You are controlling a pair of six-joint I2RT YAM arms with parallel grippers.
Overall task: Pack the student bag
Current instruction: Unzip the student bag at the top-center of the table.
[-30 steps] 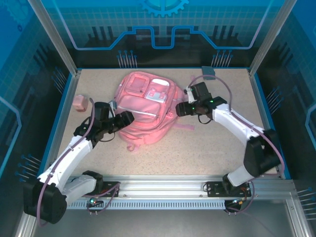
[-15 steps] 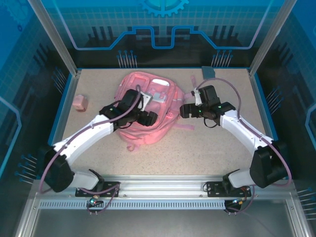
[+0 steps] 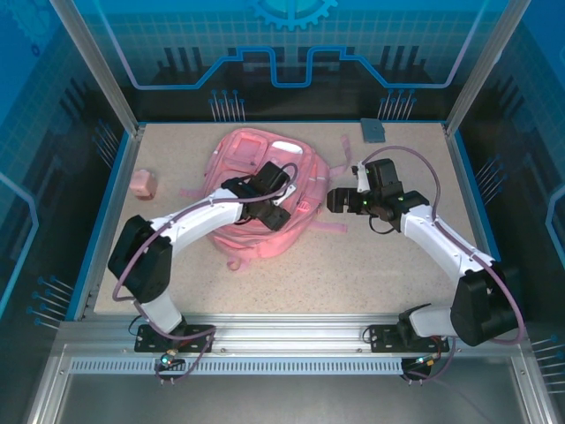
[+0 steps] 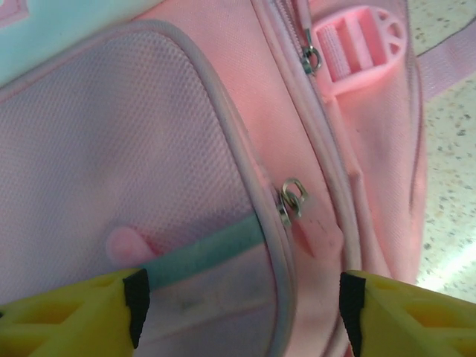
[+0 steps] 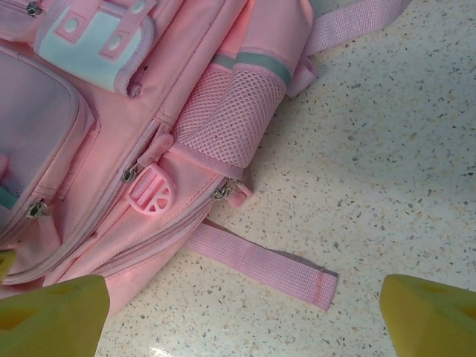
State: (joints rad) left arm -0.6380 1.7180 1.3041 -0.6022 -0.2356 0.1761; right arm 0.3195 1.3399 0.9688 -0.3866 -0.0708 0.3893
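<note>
Student bag (image 3: 240, 157): flat on the table (image 3: 353, 265), far middle, front pockets up.
Left gripper (image 3: 279, 208): above the bag's front, toward its near right part; jaws spread wide, nothing between them; contact with the fabric impossible to tell.
Left wrist view: yellow fingers (image 4: 89, 312) either side of a mesh front pocket (image 4: 134, 149) with a teal stripe (image 4: 208, 249); metal zip pull (image 4: 294, 199) between them.
Right gripper (image 3: 336, 201): just beside the bag's right edge, over bare table; jaws released, empty.
Right wrist view: mesh side pocket (image 5: 227, 119), pink buckle (image 5: 151, 190), loose strap (image 5: 260, 264) flat on the table.
Small pink block (image 3: 143, 183): near the left edge, well apart from the bag.
Grey item (image 3: 373, 130): far right corner.
</note>
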